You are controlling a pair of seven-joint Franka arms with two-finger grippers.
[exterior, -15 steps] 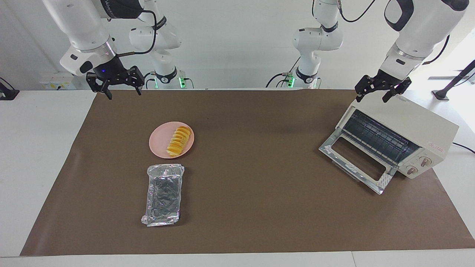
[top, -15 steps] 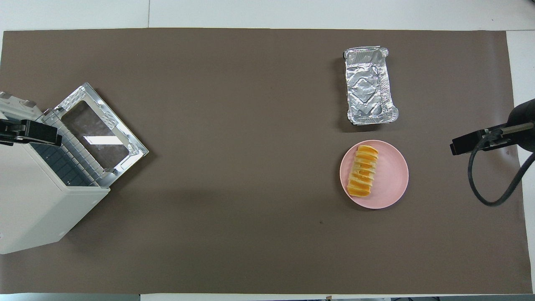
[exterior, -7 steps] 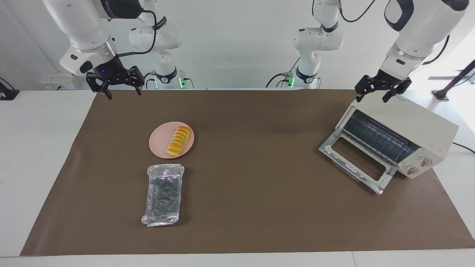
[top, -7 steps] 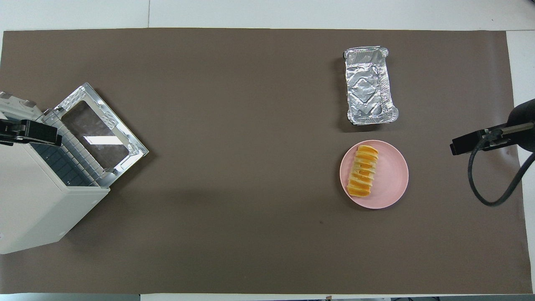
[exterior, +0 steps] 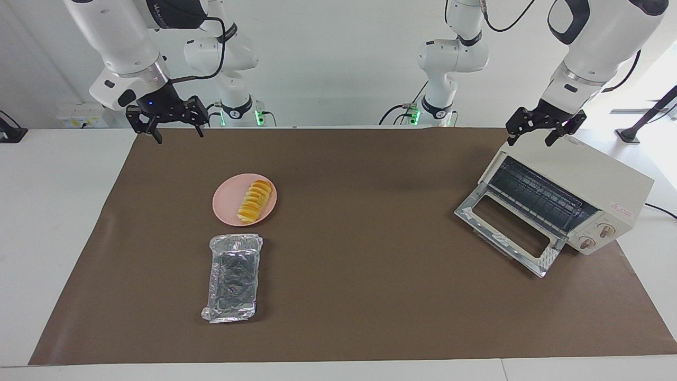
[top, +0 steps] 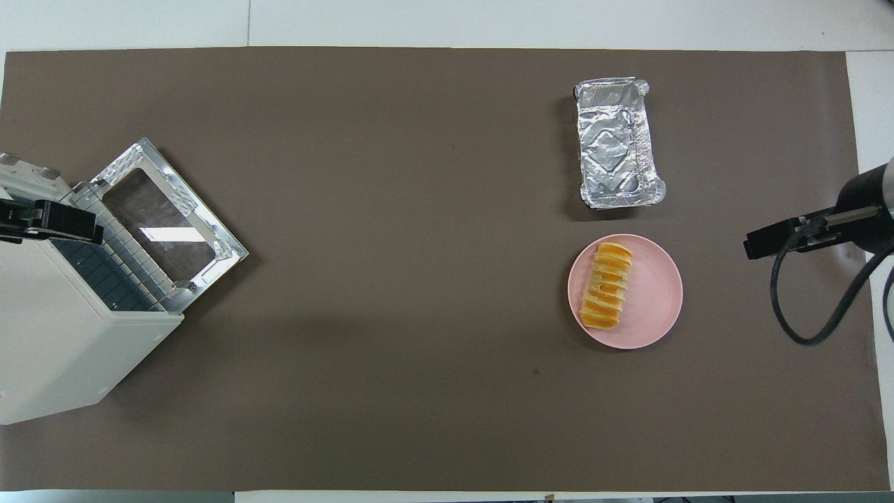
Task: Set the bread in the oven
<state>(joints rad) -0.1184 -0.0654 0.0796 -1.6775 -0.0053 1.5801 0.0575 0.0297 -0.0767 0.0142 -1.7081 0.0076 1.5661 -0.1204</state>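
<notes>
Bread: the short loaf of golden-yellow, orange-crusted slices point(exterior: 255, 201) lies on the round pink plate point(exterior: 227, 203), toward the right arm's end of the table.
Oven: the boxy cream-white toaster oven point(exterior: 592, 177) stands at the left arm's end of the brown mat point(exterior: 359, 254); its glass drop-down door point(exterior: 509, 231) lies fully open, flat on the mat, and the wire rack point(exterior: 534, 193) inside is exposed.
Foil tray: the crinkled silver foil tray point(exterior: 234, 277) sits just beside the plate, farther from the robots, and holds nothing.
Right gripper: the black two-finger claw point(exterior: 177, 130) hangs raised over the mat's edge at the right arm's end, fingers spread, released, grasping nothing, well apart from the bread.
Left gripper: the black two-finger claw point(exterior: 530, 139) hangs just over the oven's top edge, fingers spread, released, grasping nothing.
</notes>
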